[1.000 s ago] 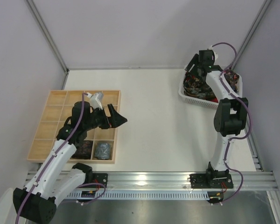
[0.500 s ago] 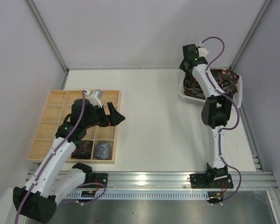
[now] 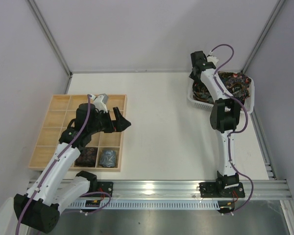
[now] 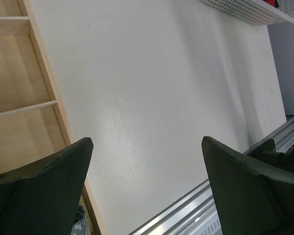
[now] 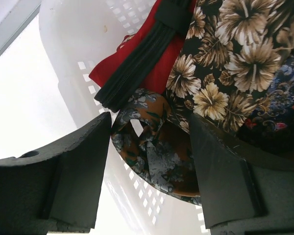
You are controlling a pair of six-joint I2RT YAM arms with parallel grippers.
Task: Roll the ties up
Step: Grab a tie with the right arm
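Between right gripper (image 5: pixel 149 120) fingers: ties (image 5: pixel 220 58), lower layers hidden, seemingly ungripped.

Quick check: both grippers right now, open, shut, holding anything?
Left gripper: open, empty, above the table.
Right gripper: open, jaws either side of a brown tie in the basket, not clamped.

Closed in by plain lilac-grey walls (image 3: pixel 152 34) across the top, left and right of the top view, with slim metal posts (image 3: pixel 49 36) slanting in from the upper corners. Filled through the middle by a matt white bench (image 3: pixel 161 122), evenly lit, with only faint soft shadows. Edged along the bottom by a ribbed aluminium rail (image 3: pixel 161 185), then a slotted strip (image 3: pixel 157 204) and dull grey sheet metal (image 3: pixel 176 223).
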